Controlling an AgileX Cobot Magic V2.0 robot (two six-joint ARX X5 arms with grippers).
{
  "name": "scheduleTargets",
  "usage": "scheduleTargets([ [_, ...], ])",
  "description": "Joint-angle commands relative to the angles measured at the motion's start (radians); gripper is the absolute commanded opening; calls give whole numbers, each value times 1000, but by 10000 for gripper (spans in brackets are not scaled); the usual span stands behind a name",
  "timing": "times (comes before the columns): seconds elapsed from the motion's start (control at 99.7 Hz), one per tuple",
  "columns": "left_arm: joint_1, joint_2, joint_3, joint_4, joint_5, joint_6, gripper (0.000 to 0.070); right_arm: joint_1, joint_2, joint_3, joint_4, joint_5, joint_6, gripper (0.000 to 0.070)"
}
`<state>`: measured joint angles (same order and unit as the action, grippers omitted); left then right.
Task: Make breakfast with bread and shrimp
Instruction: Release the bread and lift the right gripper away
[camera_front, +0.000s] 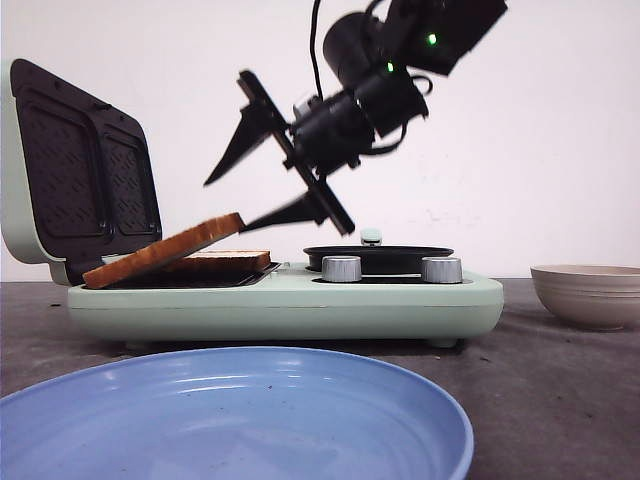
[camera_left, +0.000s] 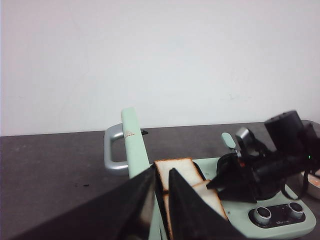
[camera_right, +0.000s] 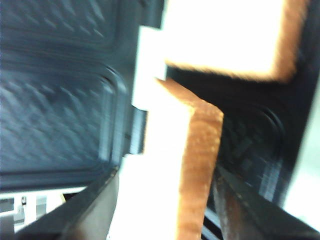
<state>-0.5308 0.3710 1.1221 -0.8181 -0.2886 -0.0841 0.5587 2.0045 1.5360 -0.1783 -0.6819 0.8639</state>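
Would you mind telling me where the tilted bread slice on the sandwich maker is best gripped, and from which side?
Grip the tilted bread slice at its raised crust end, coming from the knob side, over the sandwich maker. That end stands clear of the flat slice beneath, while the low end rests by the open lid. The right gripper appears placed there already, its jaws open.

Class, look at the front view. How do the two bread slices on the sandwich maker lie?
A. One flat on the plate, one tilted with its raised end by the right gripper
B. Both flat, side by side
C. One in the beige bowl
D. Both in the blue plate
A: one bread slice lies flat on the sandwich maker, while the tilted slice has its raised end at the right gripper, whose jaws stand wide apart.
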Motion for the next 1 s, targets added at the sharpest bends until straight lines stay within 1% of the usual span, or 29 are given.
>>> scheduleTargets([
  [0.0, -6, 0, 11, 12, 2, 14, 0, -3, 21, 64, -49, 4, -45, 361],
  [0.07, -6, 0, 11, 13, 2, 14, 0, -12, 21, 121, -146, 33, -91, 361],
  [0.211, -5, 0, 11, 28, 2, 13, 0, -26, 21, 227, -344, 146, -232, 363],
  [0.291, -5, 0, 11, 36, 2, 13, 0, -29, 21, 268, -410, 186, -301, 363],
  [0.351, -6, 0, 11, 36, 2, 13, 0, -34, 17, 300, -453, 198, -350, 362],
  [0.441, -5, 0, 11, 36, 2, 13, 0, -40, -2, 332, -513, 242, -405, 357],
  [0.471, -6, 0, 11, 35, 2, 13, 0, -41, -18, 332, -526, 267, -416, 335],
  [0.572, -5, 0, 11, 33, 2, 12, 0, -45, -77, 332, -561, 394, -477, 177],
  [0.632, -5, 1, 11, 33, 2, 13, 0, -48, -111, 331, -570, 443, -498, 105],
  [0.672, -5, 1, 11, 32, 1, 12, 0, -53, -134, 331, -571, 454, -510, 62],
  [0.742, -5, 2, 11, 32, 1, 12, 0, -68, -174, 330, -576, 455, -518, 13],
  [0.802, -5, 7, 11, 31, 0, 12, 0, -80, -203, 330, -583, 467, -529, 12],
  [0.923, -6, 21, 11, 33, 1, 12, 0, -95, -263, 325, -624, 549, -583, 12],
  [0.993, -5, 33, 11, 33, 2, 12, 0, -106, -293, 312, -640, 571, -592, 12],
])
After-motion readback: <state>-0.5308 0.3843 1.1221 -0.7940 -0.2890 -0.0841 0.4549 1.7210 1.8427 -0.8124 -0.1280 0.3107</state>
